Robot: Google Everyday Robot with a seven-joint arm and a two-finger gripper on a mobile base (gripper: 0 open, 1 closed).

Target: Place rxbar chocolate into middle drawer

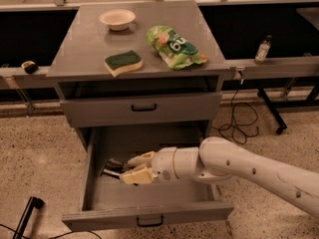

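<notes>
The middle drawer is pulled wide open below the shut upper drawer. My gripper reaches in from the right and sits low inside the open drawer, near its left side. Its pale fingers are shut on the rxbar chocolate, a dark flat bar that sticks out to the left of the fingertips, just above the drawer floor. Whether the bar touches the floor cannot be told.
On the cabinet top lie a green-topped yellow sponge, a green snack bag and a pale bowl. A small bottle stands on the right ledge. A black cable trails on the floor.
</notes>
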